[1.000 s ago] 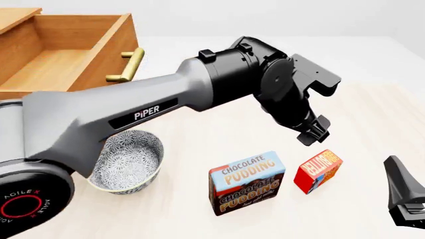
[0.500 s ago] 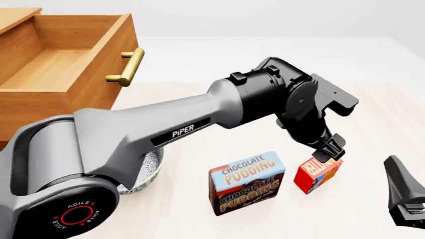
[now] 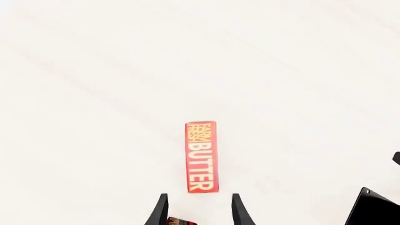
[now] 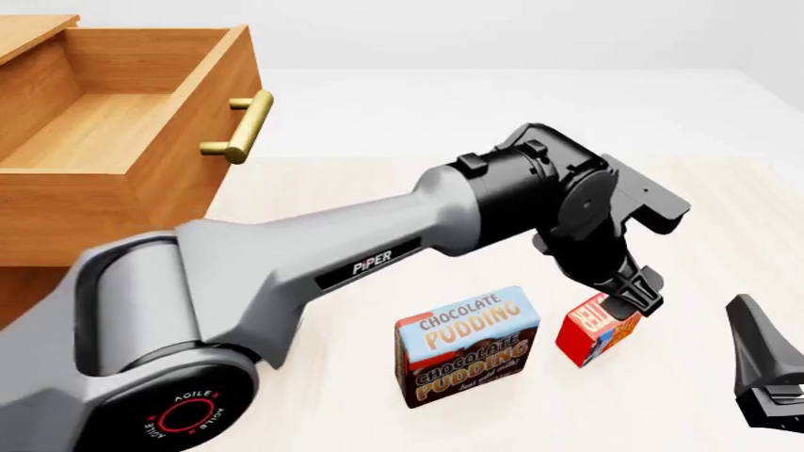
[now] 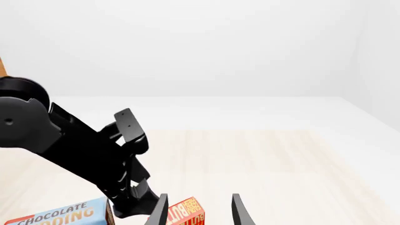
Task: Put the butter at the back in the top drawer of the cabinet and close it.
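Observation:
The butter (image 4: pixel 598 331) is a small red box standing on edge on the table, right of the pudding box. In the left wrist view the butter (image 3: pixel 201 157) shows as a narrow red strip just beyond the fingertips. My left gripper (image 4: pixel 635 290) hangs open just above the butter's top edge, and the left gripper (image 3: pixel 198 212) holds nothing. The top drawer (image 4: pixel 151 179) of the cabinet (image 4: pixel 32 28) stands pulled open at the far left, brass handle (image 4: pixel 239 127) facing right. My right gripper (image 4: pixel 766 372) waits open at the right edge, apart from everything.
A blue-and-brown Chocolate Pudding box (image 4: pixel 468 344) stands upright just left of the butter. From the right wrist view the left arm's wrist (image 5: pixel 106 164), the butter (image 5: pixel 185 213) and the pudding box (image 5: pixel 59 216) all show.
My left arm has swung right and down, bringing its open gripper to just above the butter. The patterned bowl is now hidden behind that arm. The right arm has not moved.

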Controlling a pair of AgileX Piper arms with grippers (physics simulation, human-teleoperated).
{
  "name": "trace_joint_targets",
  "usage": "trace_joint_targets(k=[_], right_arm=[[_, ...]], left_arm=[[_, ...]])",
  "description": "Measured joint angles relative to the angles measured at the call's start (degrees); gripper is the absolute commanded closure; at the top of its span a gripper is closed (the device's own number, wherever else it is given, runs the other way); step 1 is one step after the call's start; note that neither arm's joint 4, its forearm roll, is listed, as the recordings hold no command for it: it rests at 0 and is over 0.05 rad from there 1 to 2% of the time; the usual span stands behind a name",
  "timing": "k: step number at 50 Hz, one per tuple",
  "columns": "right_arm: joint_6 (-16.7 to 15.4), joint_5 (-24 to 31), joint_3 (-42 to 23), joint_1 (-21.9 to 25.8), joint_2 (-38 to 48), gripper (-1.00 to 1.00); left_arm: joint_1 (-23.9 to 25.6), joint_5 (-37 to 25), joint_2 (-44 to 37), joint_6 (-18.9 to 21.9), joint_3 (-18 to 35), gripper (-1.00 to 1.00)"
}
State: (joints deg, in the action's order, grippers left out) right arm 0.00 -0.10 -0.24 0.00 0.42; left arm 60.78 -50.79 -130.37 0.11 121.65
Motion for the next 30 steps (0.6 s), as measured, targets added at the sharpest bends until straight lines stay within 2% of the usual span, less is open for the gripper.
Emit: trace_joint_targets(k=[30], right_arm=[[0.00, 0.00, 0.00, 0.00, 0.00, -1.00]], left_arm=[[0.09, -1.43, -2.30, -0.67, 2.90, -1.00]])
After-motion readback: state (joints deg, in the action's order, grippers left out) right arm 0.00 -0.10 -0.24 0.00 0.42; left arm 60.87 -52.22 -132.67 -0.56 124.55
